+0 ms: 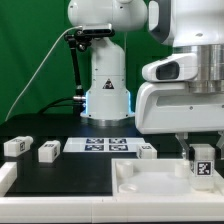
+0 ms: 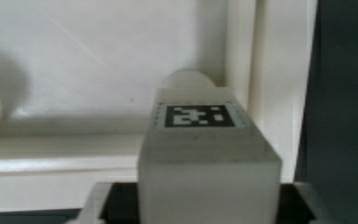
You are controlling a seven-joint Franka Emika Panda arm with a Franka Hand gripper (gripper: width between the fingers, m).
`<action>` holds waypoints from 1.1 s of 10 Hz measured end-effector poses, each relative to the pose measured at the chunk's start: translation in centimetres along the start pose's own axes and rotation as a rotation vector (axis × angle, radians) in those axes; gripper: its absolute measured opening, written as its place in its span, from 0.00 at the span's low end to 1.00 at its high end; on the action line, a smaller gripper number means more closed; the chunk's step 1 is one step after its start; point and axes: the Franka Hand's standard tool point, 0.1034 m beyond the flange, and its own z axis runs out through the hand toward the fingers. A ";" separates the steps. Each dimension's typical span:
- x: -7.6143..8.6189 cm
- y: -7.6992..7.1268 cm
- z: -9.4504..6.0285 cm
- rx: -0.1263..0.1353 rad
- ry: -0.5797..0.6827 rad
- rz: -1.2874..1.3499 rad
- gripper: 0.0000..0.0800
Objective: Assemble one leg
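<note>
My gripper (image 1: 201,158) is shut on a leg (image 1: 203,164), a small white block with a black-and-white tag on its face. It holds the leg upright over the near right corner of the large white square tray-like piece (image 1: 150,185). In the wrist view the leg (image 2: 206,150) fills the middle between the dark fingers (image 2: 108,205), with the tag facing the camera and the white tray piece (image 2: 87,90) behind it. Whether the leg touches the tray piece cannot be told. Three more legs (image 1: 14,147) (image 1: 47,152) (image 1: 146,151) lie on the black table.
The marker board (image 1: 104,146) lies flat on the table behind the tray piece. The robot base (image 1: 106,85) stands at the back. A white ledge (image 1: 8,177) runs along the exterior view's left front edge.
</note>
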 end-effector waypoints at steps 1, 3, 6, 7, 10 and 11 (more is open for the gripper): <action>0.0 -0.1 0.1 0.024 0.007 0.162 0.36; -0.1 0.1 0.2 0.043 0.019 0.424 0.36; -0.3 0.2 0.2 0.044 0.043 0.881 0.37; -0.4 0.2 0.2 0.034 0.044 1.064 0.37; -0.6 0.4 0.3 0.052 0.030 1.344 0.37; -0.6 0.4 0.3 0.053 0.023 1.391 0.37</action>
